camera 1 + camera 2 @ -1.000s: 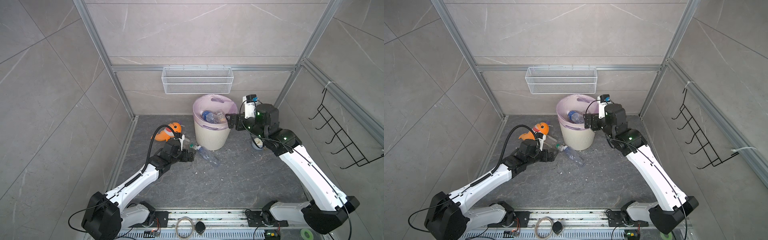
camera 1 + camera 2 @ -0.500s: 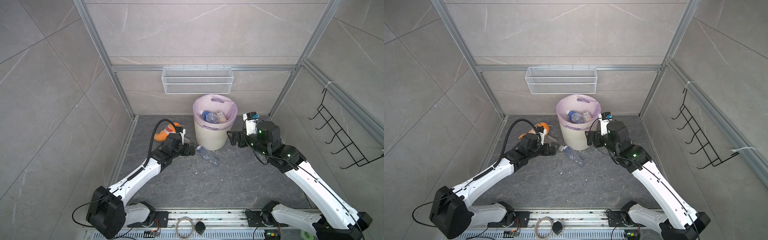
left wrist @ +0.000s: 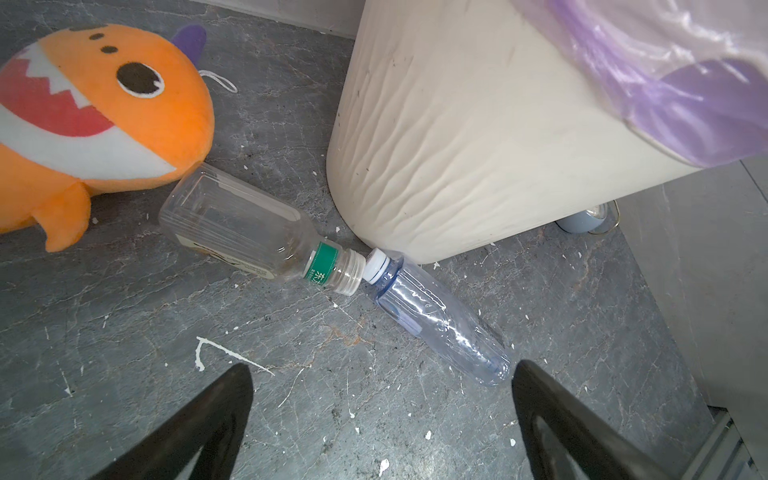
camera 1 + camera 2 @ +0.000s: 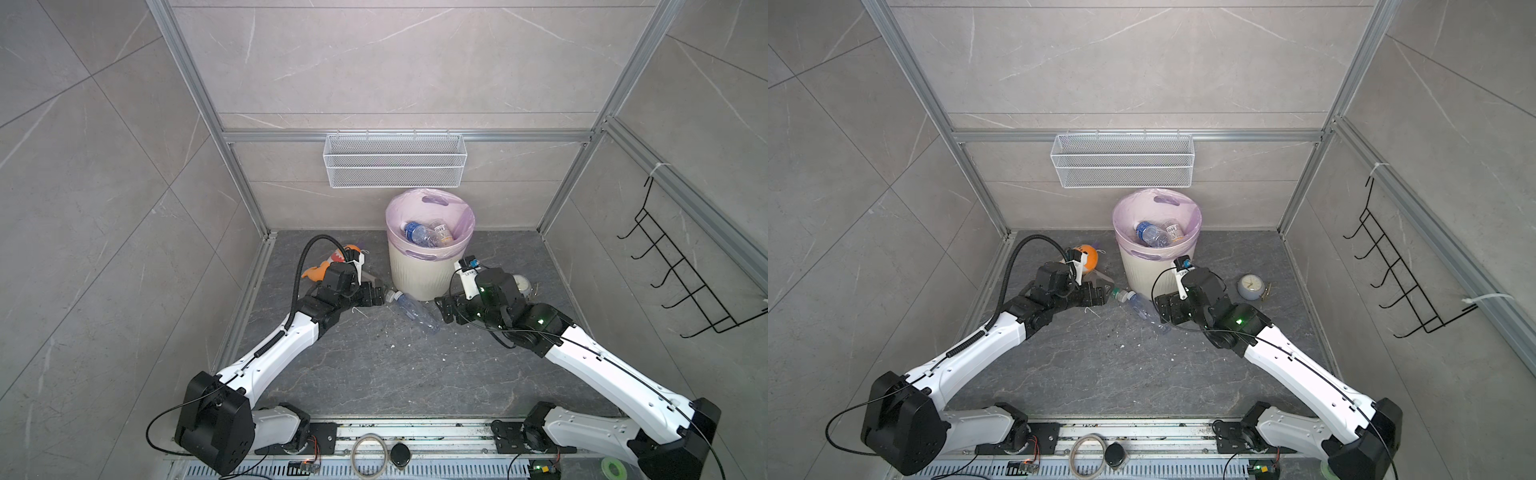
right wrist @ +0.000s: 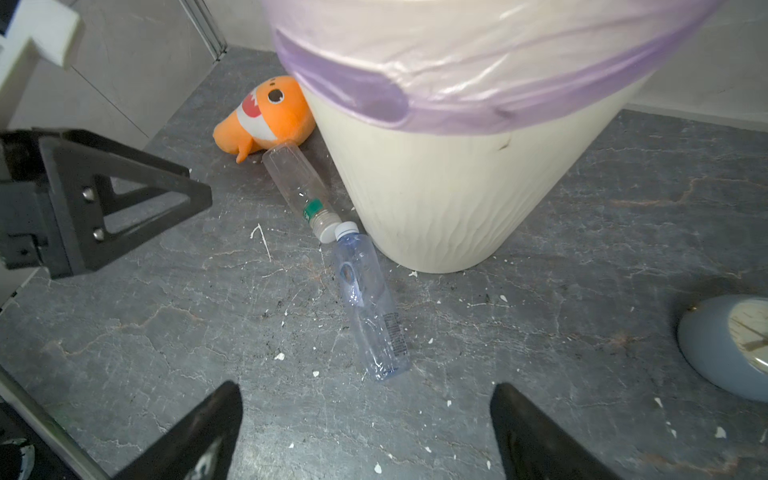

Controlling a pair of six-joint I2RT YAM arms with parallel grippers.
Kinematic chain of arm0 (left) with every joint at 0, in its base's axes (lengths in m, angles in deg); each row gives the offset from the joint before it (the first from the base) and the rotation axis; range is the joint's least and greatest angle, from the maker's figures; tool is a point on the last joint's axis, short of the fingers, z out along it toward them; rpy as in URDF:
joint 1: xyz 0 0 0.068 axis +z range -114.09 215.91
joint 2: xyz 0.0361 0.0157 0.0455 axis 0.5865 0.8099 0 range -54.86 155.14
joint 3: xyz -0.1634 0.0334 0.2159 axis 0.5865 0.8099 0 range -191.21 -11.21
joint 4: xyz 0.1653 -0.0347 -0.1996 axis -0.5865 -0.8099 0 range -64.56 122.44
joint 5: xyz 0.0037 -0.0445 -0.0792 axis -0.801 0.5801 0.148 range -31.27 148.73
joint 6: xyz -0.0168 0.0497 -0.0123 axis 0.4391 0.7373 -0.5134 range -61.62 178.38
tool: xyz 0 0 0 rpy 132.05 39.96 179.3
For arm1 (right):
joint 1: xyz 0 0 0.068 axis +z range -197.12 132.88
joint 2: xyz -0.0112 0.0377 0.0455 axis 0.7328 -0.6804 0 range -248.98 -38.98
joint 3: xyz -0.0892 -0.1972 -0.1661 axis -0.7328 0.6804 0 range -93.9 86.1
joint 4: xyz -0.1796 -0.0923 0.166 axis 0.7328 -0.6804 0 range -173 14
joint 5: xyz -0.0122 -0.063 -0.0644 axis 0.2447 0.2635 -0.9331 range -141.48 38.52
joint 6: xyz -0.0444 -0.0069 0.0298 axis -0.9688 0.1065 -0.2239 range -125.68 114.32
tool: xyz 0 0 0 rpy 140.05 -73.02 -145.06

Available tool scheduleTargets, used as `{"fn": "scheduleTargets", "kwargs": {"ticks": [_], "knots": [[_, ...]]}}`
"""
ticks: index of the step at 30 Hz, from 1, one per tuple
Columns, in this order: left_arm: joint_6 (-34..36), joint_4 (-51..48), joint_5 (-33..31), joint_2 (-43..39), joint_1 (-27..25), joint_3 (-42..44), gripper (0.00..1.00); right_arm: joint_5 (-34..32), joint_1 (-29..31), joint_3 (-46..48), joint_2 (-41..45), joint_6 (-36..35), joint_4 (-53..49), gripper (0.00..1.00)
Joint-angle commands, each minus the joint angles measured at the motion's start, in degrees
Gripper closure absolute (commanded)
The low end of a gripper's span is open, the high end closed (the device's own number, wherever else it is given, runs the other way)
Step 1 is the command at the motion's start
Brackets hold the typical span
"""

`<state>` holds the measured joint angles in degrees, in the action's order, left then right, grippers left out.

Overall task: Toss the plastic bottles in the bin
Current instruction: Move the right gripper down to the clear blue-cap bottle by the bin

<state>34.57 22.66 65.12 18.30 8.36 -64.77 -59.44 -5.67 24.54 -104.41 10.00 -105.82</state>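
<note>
1. Beside the bin (image 4: pixel 415 274) base, right gripper (image 5: pixel 365 388) is down from the rim, fingers spread, empty.
2. Opposite, left gripper (image 3: pixel 382 368) likewise spread; bluish bottle (image 5: pixel 370 307) and green-banded bottle (image 3: pixel 241 228) lie at the bin's foot, likely next pickups.

Cream ribbed bin (image 4: pixel 417 274), lilac liner, upright mid-frame in both top views, blue-labelled bottle (image 4: pixel 419 235) inside. On floor at its base, bluish bottle (image 4: pixel 415 311) and green-banded bottle (image 3: pixel 245 230) lie cap to cap.
</note>
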Motion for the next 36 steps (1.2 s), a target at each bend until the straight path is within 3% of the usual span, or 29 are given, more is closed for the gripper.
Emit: {"fn": "scheduleTargets", "kwargs": {"ticks": [1, 36], "knots": [[0.88, 1.95, 1.94, -0.13, 1.13, -1.26, 0.00, -1.57, 1.29, 1.67, -2.24, 0.80, 1.55, 0.05], [-1.68, 5.22, 4.49, -0.74, 4.70, 5.74, 0.00, -3.00, 3.39, -0.86, -28.33, -1.39, 9.75, 0.06]]}}
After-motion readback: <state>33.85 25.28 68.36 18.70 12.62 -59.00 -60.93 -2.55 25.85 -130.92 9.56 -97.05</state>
